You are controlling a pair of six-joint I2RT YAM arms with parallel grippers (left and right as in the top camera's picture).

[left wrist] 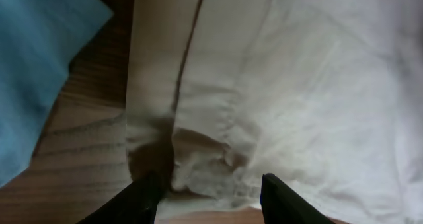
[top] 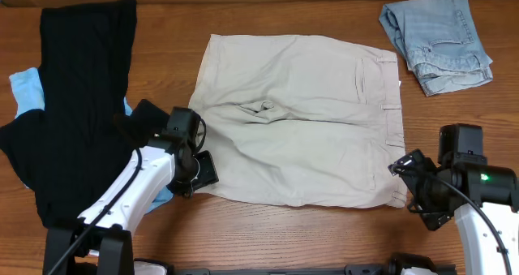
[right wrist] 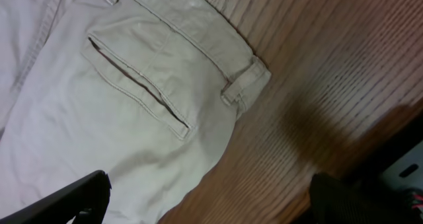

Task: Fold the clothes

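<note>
Beige shorts [top: 300,121] lie spread flat in the middle of the table, waistband to the right. My left gripper [top: 197,176] is open at the shorts' near left leg hem; its wrist view shows the hem [left wrist: 198,164] bunched between the two fingers [left wrist: 210,196]. My right gripper [top: 409,195] is open at the near right waistband corner; its wrist view shows the back pocket [right wrist: 135,85] and belt loop [right wrist: 244,78], with the fingers [right wrist: 211,194] straddling the cloth edge above the wood.
A dark garment [top: 77,96] lies at the left over a light blue cloth [top: 28,88], which also shows in the left wrist view [left wrist: 33,65]. Folded light denim shorts [top: 438,44] sit at the far right.
</note>
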